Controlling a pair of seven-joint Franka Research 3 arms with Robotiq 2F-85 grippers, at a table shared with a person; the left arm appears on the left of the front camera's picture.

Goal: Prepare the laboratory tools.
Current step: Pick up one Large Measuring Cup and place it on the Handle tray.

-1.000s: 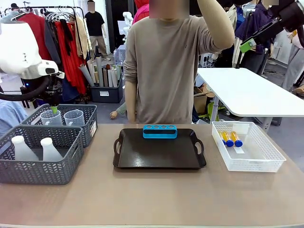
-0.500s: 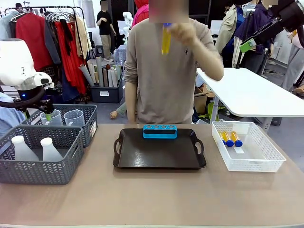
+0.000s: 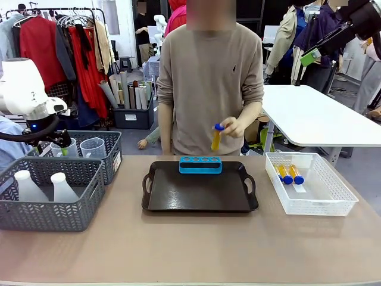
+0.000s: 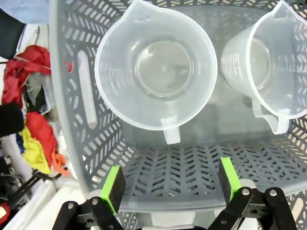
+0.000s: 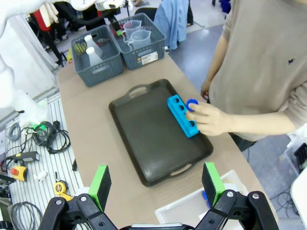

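Below, my left gripper point(image 4: 171, 184) hangs wide open over a beaker point(image 4: 156, 72) in its grey basket point(image 4: 72, 96), holding nothing. My right gripper point(image 5: 156, 184), also open and empty, is high up to the right of the tray point(image 5: 144, 139). A person's hand point(image 3: 235, 127) holds one tube point(image 3: 215, 140) over the empty rack point(image 3: 200, 165). Two tubes point(image 3: 284, 174) lie in the white basket point(image 3: 339, 190). Judged barely begun: no tool placed yet.

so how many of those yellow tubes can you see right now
3. One tube is in the person's hand, just over the blue rack. Two tubes lie side by side in the white basket. Others may be hidden.
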